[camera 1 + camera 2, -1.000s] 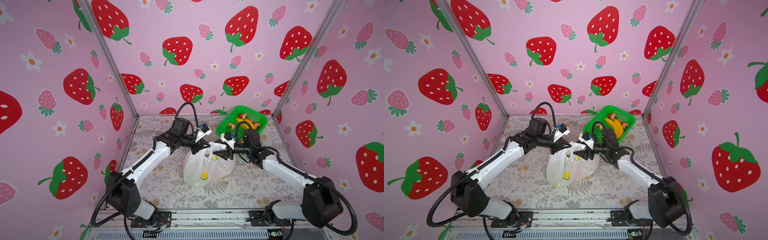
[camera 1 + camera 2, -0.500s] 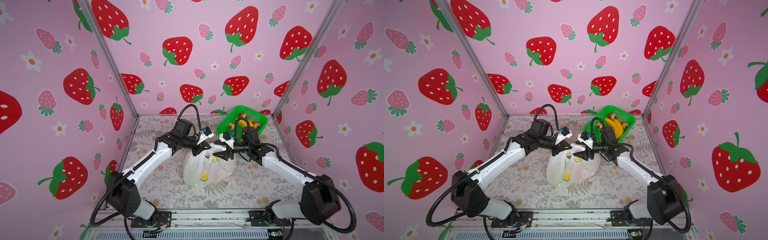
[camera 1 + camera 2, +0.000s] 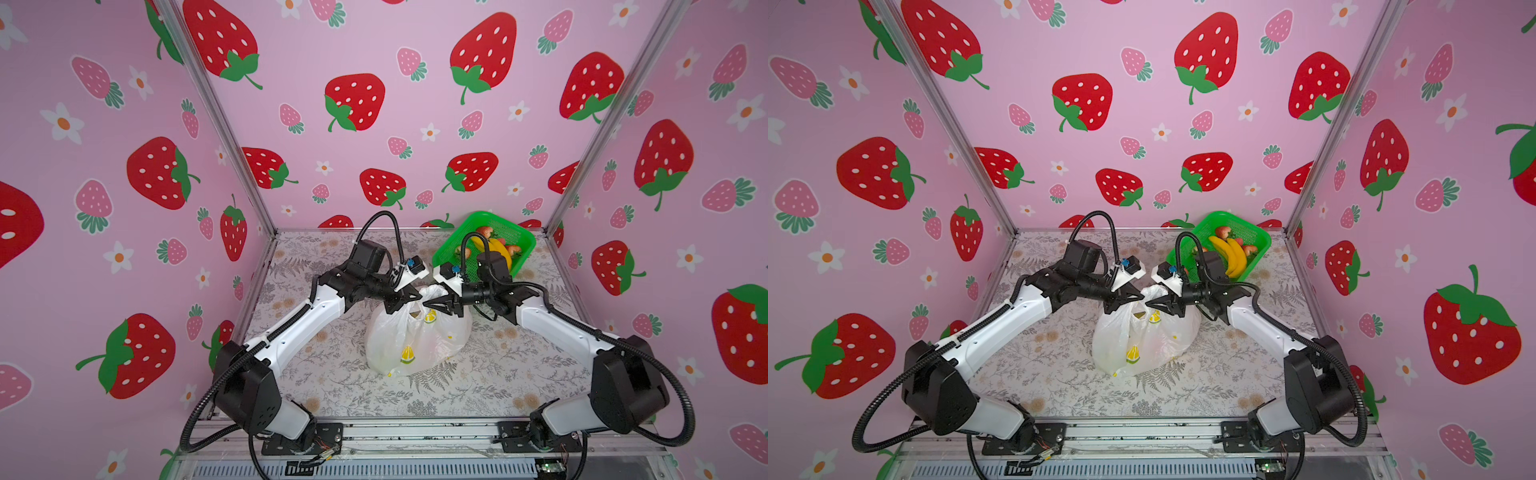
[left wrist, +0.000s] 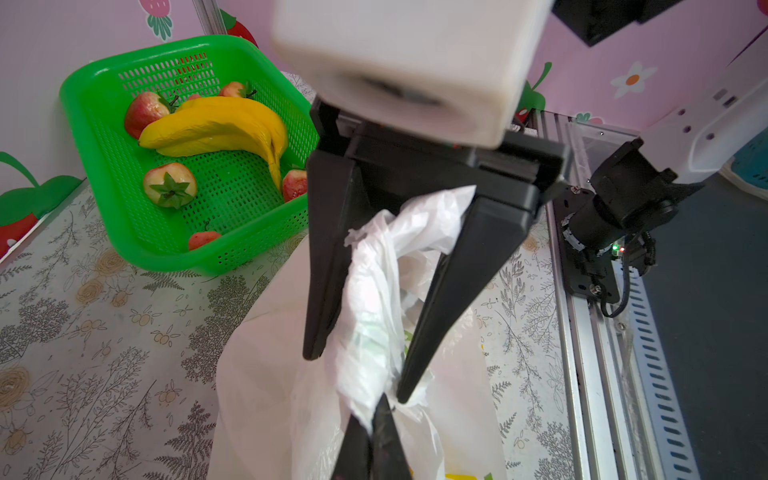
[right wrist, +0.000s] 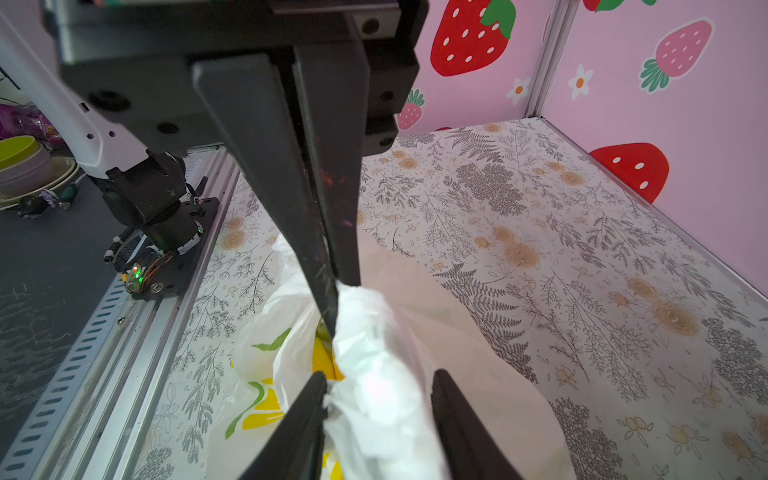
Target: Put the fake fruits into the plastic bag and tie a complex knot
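White and crinkly, the plastic bag (image 3: 415, 340) sits in the middle of the flowery table (image 3: 478, 386), with lemon pictures on it. Both arms meet over its top. The left gripper (image 4: 372, 424) is pinched tight on a bunched handle (image 4: 370, 316) of the bag. The right gripper (image 5: 376, 411) has its jaws a little apart, one on each side of the same white bunch; I cannot tell if it squeezes. The green basket (image 3: 1258, 237) sits at the back corner, holding bananas (image 3: 1231, 253) and strawberries (image 3: 1222, 231).
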Controlling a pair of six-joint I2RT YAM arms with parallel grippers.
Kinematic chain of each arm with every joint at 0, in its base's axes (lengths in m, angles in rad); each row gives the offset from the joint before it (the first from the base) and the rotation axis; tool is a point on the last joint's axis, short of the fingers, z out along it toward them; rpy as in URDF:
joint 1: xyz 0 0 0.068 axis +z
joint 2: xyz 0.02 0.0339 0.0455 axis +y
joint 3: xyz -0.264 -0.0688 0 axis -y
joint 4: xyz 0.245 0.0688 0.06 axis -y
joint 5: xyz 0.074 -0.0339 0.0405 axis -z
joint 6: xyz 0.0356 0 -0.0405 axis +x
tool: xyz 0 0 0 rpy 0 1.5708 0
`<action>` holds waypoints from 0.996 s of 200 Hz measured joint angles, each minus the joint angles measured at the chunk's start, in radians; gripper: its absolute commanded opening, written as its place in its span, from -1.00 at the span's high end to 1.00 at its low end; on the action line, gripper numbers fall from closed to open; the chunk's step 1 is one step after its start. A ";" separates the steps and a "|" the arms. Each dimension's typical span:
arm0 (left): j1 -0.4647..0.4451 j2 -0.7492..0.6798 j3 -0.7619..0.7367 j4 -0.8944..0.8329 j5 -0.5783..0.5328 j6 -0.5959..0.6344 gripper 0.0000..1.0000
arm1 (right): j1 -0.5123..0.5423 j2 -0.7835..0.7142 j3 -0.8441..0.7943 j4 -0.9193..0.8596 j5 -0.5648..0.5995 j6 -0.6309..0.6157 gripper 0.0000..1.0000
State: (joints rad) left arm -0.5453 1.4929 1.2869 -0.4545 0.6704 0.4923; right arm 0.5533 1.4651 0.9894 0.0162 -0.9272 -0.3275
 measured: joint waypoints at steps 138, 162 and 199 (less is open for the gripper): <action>-0.001 -0.161 -0.237 0.159 -0.141 -0.287 -0.02 | 0.028 -0.123 -0.193 0.301 0.161 0.192 1.00; -0.001 -0.192 -0.296 0.196 -0.206 -0.350 -0.01 | 0.036 -0.148 -0.215 0.346 0.194 0.214 1.00; 0.000 -0.184 -0.313 0.228 -0.235 -0.440 0.67 | 0.060 -0.159 -0.241 0.419 0.262 0.246 1.00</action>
State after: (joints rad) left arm -0.5457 1.3087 0.9741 -0.2264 0.4358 0.0525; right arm 0.6128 1.3056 0.7479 0.4355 -0.6647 -0.0814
